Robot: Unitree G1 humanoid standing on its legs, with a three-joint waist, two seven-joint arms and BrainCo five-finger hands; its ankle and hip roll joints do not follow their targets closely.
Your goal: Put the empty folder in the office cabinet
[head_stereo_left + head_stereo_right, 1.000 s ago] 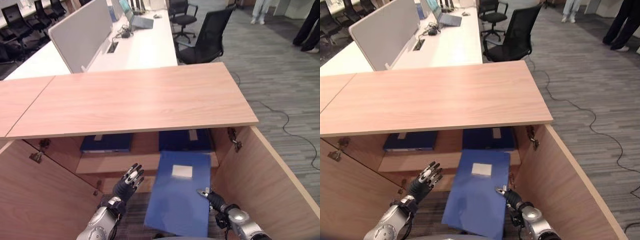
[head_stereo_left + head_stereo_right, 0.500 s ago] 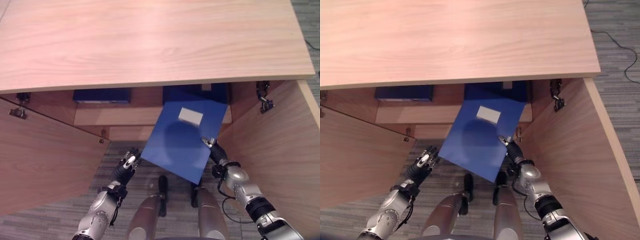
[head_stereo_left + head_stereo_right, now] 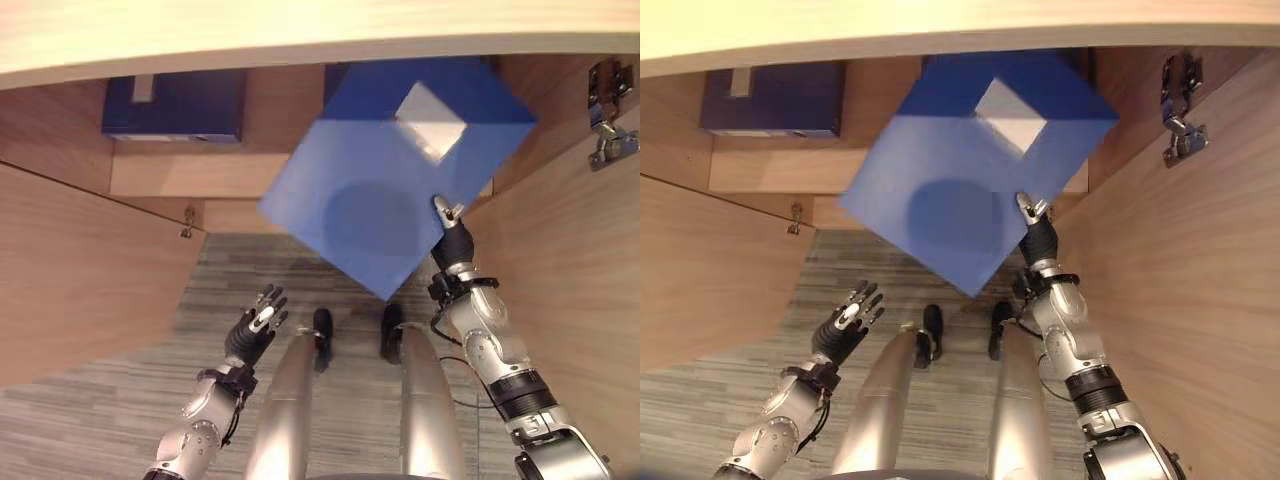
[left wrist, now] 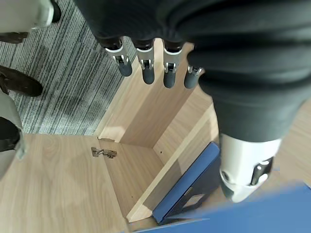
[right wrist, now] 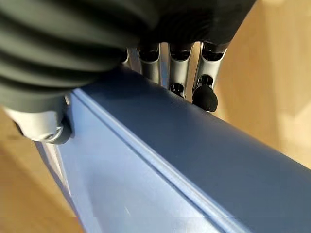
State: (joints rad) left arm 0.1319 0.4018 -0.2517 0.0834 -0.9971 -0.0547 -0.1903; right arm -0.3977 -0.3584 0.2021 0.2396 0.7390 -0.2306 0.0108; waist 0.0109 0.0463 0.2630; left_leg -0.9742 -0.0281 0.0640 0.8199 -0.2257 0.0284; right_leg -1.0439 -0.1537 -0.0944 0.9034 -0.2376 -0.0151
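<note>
- Three blue folders: one held folder [image 3: 385, 190] with one white label [image 3: 430, 122], two dark shelved folders [image 3: 178, 103] inside.
- One wooden cabinet [image 3: 70, 260], with two open doors.
- Two metal hinges [image 3: 607, 140].
- Two robot hands: left hand [image 3: 255, 327], right hand [image 3: 452, 238].

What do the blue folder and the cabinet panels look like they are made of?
The blue folder looks like smooth plastic-coated board: it stays flat and rigid in the right hand, with a faint sheen and a white label. The cabinet door looks like light wood-grain laminate, probably over board, with metal hinges.
</note>
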